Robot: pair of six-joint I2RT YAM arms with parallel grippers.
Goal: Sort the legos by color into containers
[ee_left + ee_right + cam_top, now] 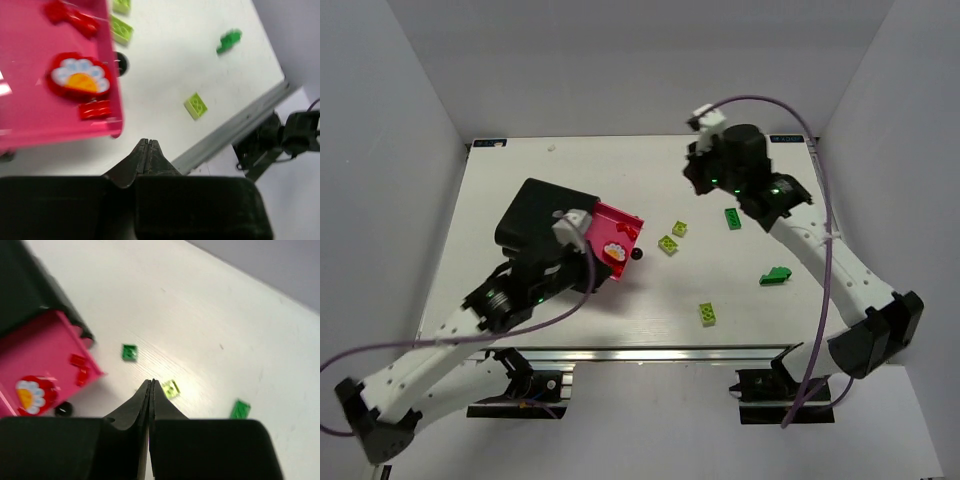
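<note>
Legos (732,218): five loose bricks lie apart on the desk (620,170), right of the middle. A few red bricks (627,230) lie in the open drawer.
Lime brick (706,313): alone, close to the near edge and right of the middle.
Green piece (776,275): dark green and odd-shaped, towards the right edge and well apart from the rest.
Left pincer (148,147): fingers pressed together on nothing, with the tips just off the drawer's near corner.
Drawer (604,226): pink, left of the middle, pulled out of the black cabinet (535,220) towards the near right corner. It holds the red bricks and a flower piece (617,251), and a black knob (637,254) sits at its front.
Lime pair (667,244): two bricks just beyond the knob on the right-edge side, close together but not touching.
Green brick: dark green, its long axis running roughly far to near with a slight slant.
Right pincer (151,386): fingers together with nothing between them, raised over the far right part of the desk.
Deciding relation: the green brick lies just on the near side of the right pincer, a little towards the right edge. The right arm is far nearer to it than the left. It would likely have to part its fingers and close across the brick's short width.
</note>
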